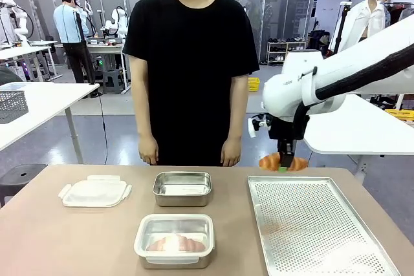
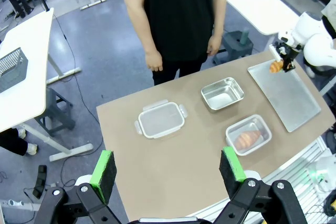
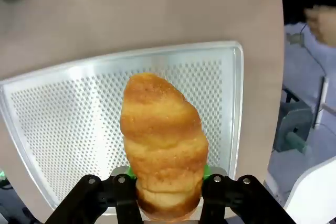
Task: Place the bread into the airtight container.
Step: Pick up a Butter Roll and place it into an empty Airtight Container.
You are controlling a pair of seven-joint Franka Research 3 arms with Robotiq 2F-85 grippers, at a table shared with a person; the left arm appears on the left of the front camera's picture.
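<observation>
My right gripper (image 1: pixel 283 163) hangs above the far edge of the perforated tray (image 1: pixel 310 231), shut on a golden bread (image 1: pixel 292 163). In the right wrist view the bread (image 3: pixel 163 135) stands upright between the jaws of the right gripper (image 3: pixel 167 184), over the tray (image 3: pixel 58 119). The open, empty steel airtight container (image 1: pixel 182 189) sits at the table's middle, left of the tray. Its latched lid (image 1: pixel 95 192) lies further left. My left gripper (image 2: pixel 168 169) is open and high above the table, holding nothing.
A second steel container (image 1: pixel 174 240) with a white-rimmed clear top and a bread inside stands near the front edge. A person in a black shirt (image 1: pixel 191 63) stands at the far side, hands down. Bare tabletop (image 1: pixel 58 237) lies at front left.
</observation>
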